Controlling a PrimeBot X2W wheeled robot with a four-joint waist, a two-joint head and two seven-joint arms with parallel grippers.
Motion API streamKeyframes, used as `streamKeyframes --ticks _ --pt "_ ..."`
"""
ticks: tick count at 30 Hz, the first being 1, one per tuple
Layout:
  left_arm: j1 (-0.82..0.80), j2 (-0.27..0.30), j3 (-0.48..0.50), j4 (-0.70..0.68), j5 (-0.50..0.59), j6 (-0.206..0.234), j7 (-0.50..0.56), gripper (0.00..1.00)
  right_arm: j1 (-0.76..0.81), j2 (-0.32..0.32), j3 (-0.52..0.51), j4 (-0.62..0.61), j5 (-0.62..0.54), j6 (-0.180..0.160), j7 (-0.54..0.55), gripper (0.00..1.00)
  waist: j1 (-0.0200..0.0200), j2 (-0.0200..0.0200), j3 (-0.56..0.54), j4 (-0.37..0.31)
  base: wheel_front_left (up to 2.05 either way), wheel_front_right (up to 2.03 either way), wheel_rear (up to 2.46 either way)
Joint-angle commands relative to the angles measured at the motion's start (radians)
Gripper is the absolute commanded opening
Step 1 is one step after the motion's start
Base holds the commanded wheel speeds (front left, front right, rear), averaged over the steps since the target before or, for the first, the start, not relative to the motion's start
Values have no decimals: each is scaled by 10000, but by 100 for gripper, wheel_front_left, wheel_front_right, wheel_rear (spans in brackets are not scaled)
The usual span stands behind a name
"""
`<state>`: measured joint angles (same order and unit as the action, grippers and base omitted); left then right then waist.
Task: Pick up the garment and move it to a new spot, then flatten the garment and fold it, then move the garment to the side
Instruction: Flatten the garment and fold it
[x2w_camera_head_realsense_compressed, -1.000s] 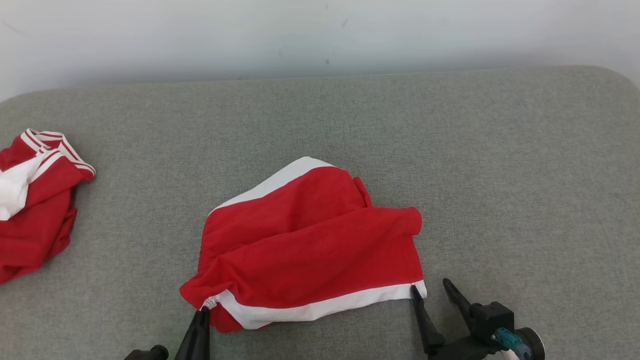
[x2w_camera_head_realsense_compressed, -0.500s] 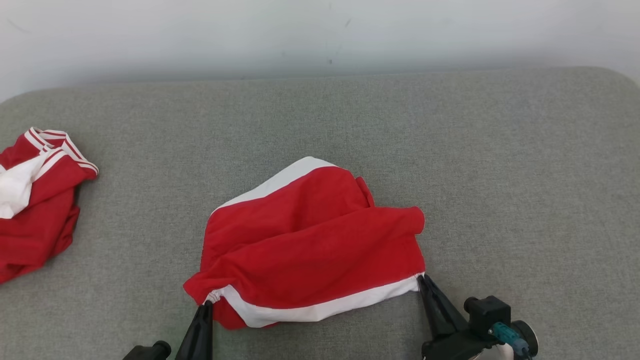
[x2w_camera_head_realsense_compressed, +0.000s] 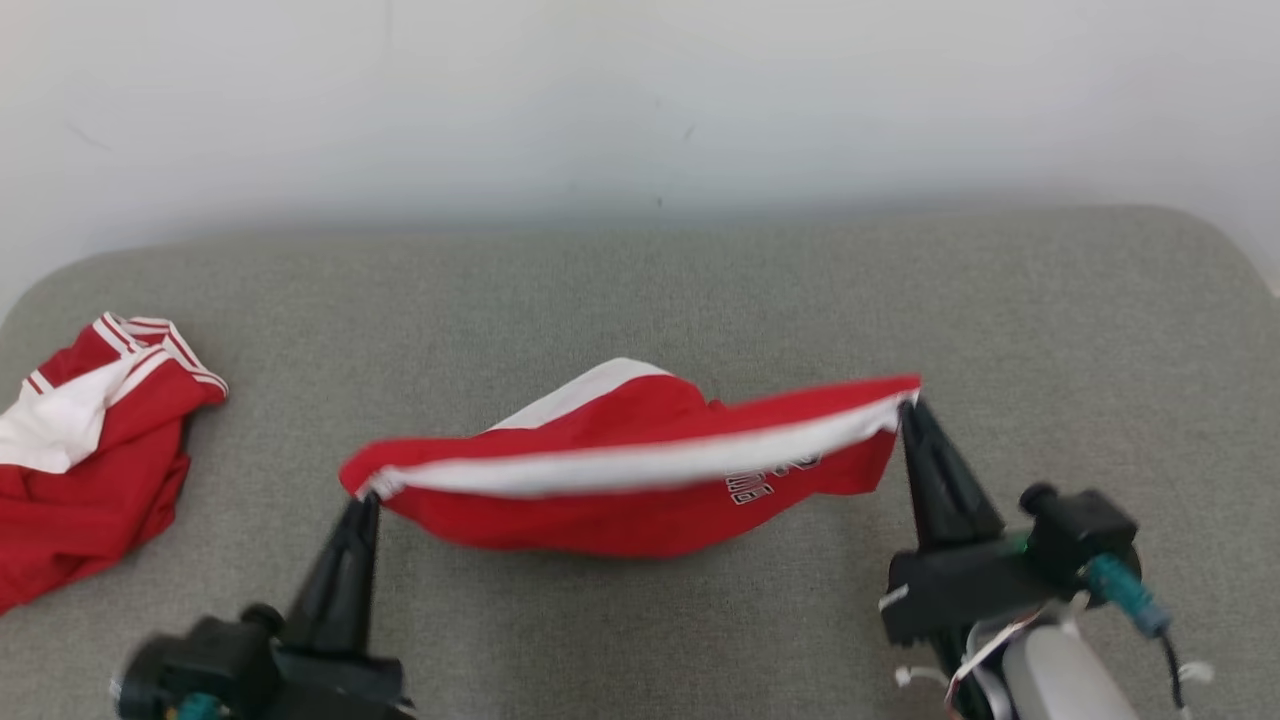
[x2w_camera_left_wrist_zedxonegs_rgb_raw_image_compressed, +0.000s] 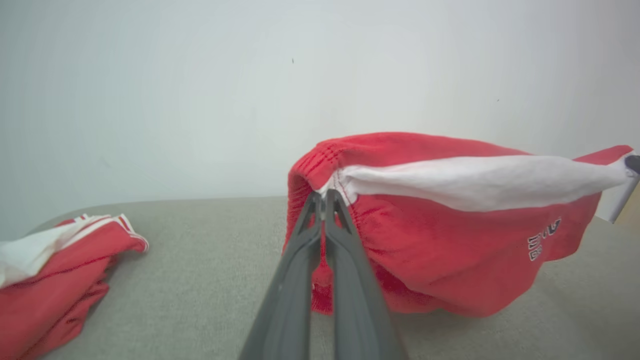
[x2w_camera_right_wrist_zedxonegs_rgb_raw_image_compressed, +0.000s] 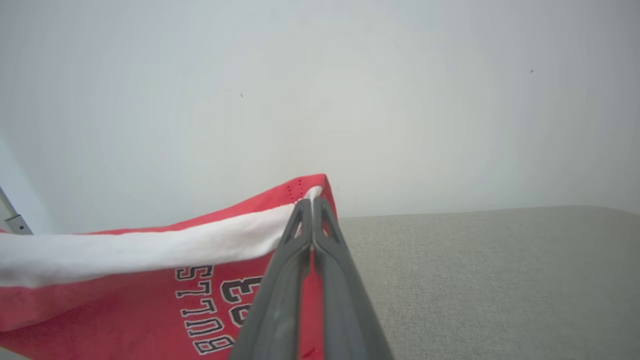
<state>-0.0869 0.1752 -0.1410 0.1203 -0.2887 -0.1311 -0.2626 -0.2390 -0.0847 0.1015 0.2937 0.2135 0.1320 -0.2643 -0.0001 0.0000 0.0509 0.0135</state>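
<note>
Nearest you, your left gripper (x2w_camera_head_realsense_compressed: 363, 503) is pressed together on the ribbed red corner of the garment (x2w_camera_head_realsense_compressed: 620, 505). Your right gripper (x2w_camera_head_realsense_compressed: 908, 408) is pinched on the opposite corner, at the end of the white band. The red BULLS garment hangs between the 2, above the grey cushioned surface (x2w_camera_head_realsense_compressed: 700, 290), with its belly sagging low. It looks light, limp and a little slick, so grip at the stitched corners and draw that edge taut. Further left lies the other red garment (x2w_camera_head_realsense_compressed: 90, 480), well apart.
</note>
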Motion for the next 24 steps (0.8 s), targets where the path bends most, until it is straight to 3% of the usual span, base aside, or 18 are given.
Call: streamKeyframes --ticks 1,8,14,17,24 --pt "-214 213 8 -184 112 12 -32 0 -135 -77 14 -110 130 -27 1 0 1 0 -323 -2 0 0 0" --pt "-1742 1947 -208 -1393 292 17 -32 0 -1770 -893 405 -623 930 -27 2 0 1 0 -684 -31 0 0 0" --pt "-3556 3356 -1120 -991 -443 16 281 0 -3414 -1499 999 -393 1430 -27 85 0 1 0 -524 -119 0 0 0" --pt "-4556 3671 -1553 -679 -771 16 556 0 -4339 -1727 1332 -95 1488 -27 242 0 1 0 33 -198 0 0 0" --pt "-7332 3390 -2858 496 -849 18 952 0 -6979 -2142 2207 1079 1275 -27 385 0 1 0 2265 -336 0 0 0"
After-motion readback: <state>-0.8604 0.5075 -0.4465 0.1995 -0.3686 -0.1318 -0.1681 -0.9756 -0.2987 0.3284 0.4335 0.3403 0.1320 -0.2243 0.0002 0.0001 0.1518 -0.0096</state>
